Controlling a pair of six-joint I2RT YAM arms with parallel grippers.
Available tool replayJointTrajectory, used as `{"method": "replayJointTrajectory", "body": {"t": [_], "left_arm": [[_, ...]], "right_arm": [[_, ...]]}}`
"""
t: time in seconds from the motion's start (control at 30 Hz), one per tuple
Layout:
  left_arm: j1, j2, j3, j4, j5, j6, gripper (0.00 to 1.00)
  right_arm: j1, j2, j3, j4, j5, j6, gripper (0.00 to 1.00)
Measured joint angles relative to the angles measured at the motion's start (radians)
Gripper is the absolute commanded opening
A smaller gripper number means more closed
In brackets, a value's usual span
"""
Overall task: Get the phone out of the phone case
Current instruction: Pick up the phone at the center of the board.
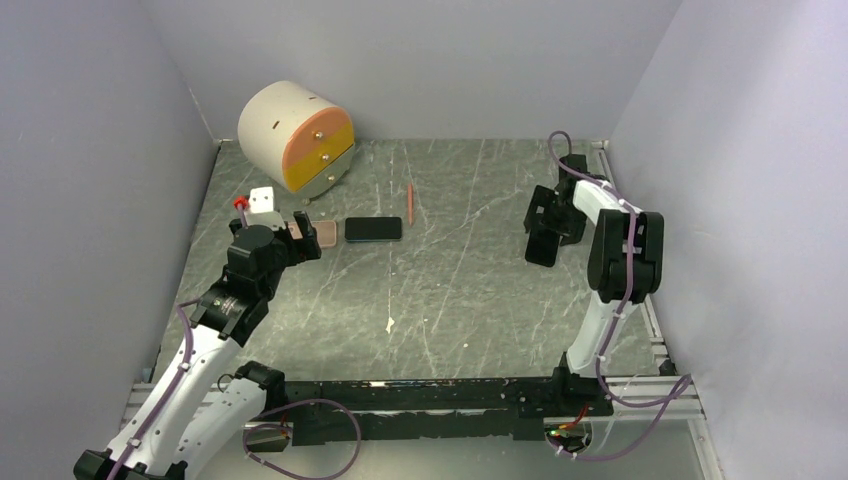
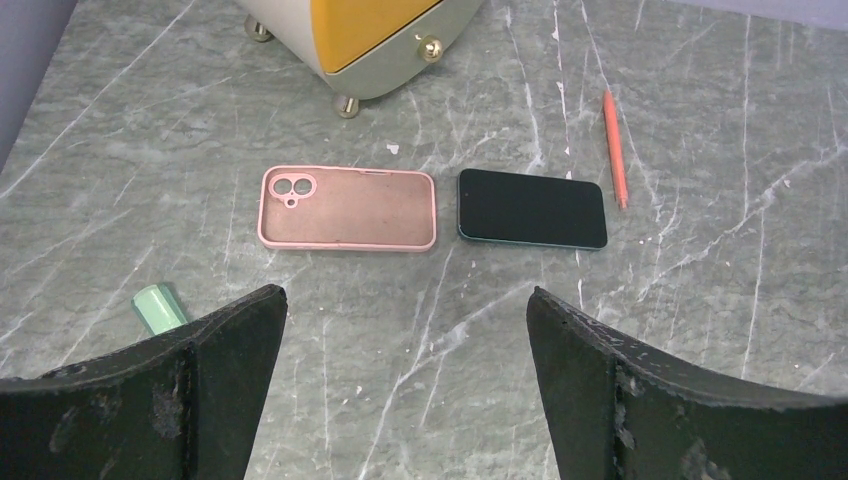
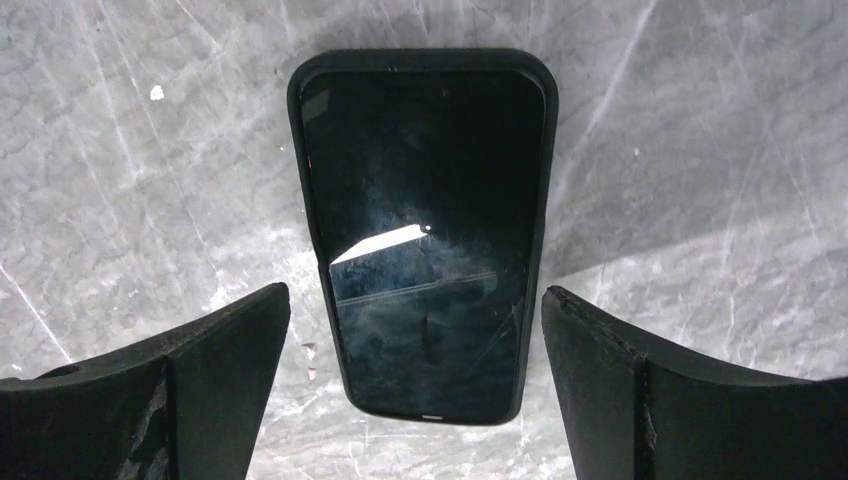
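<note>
Left gripper (image 2: 402, 300): fingers are standing spread wide, pinching nothing. An empty pink case (image 2: 347, 208) and a bare phone (image 2: 532, 208) are lying side by side ahead of the fingertips, just apart. Right gripper (image 3: 414, 291): fingers are likewise standing spread, with a black-cased phone (image 3: 420, 240) lying lengthwise between them, ungripped.

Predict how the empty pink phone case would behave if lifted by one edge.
The pink case is a thin open shell with nothing inside, so it is probably light and perhaps bendy. Lying flat on the smooth table, it would likely slide, not roll or tip.
</note>
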Motion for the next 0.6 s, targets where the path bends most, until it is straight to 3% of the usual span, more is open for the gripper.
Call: {"method": "replayJointTrajectory", "body": {"t": [0.2,0.47,0.6], "left_arm": [[0.001,0.0,0.0,0.0,0.0,0.0,0.95],[0.002,0.0,0.0,0.0,0.001,0.0,0.95],[0.002,-0.003,0.0,0.0,0.001,0.0,0.95]], "right_arm": [[0.0,0.059,0.042,-0.006,-0.003,-0.023,0.96],[0.0,0.088,0.077,-0.031,0.016,-0.05,0.82],[0.0,0.096,0.085,-0.043,0.024,-0.065,0.8]]}}
